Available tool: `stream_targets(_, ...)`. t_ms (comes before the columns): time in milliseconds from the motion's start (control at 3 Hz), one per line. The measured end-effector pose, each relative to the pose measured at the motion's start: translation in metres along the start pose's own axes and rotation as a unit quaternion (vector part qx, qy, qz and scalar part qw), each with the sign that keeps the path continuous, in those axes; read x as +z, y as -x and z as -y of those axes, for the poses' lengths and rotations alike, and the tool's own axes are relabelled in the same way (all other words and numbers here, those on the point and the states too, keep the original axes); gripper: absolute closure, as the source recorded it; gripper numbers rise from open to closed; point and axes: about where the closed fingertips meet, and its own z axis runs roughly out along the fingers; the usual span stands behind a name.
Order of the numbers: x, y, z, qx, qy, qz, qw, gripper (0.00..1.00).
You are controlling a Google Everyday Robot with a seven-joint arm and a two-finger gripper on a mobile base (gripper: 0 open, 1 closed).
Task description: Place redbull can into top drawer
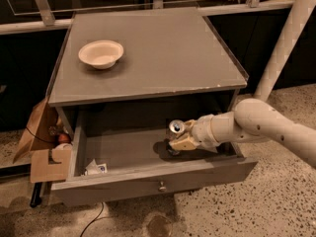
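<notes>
The top drawer (pixel 148 181) of the grey cabinet is pulled out, with its small round knob at the centre of the front panel. My gripper (pixel 178 139) reaches in from the right, low inside the drawer. It is shut on the redbull can (pixel 176 128), whose shiny silver top shows above the fingers. The can stands roughly upright, just at or above the drawer floor near the right of centre. The can's middle is hidden by the gripper.
A cream bowl (pixel 100 54) sits on the cabinet top (pixel 163 53) at the back left. A small white packet (pixel 95 168) lies in the drawer's front left corner. Cardboard and a brown bag (pixel 42 142) stand left of the cabinet. A white post (pixel 286 38) rises at right.
</notes>
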Motion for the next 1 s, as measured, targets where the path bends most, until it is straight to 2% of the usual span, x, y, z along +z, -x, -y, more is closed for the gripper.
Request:
stream_targets(333, 0.0100, -0.0092, -0.0008, 0.005, 0.007, 0.009, 0.9999, 1.00)
stream_targets(667, 0.0112, -0.0102, -0.0009, 0.006, 0.008, 0.010, 0.9999, 0.85)
stream_targets(1000, 0.0112, -0.0102, -0.0010, 0.006, 0.008, 0.010, 0.9999, 0.62)
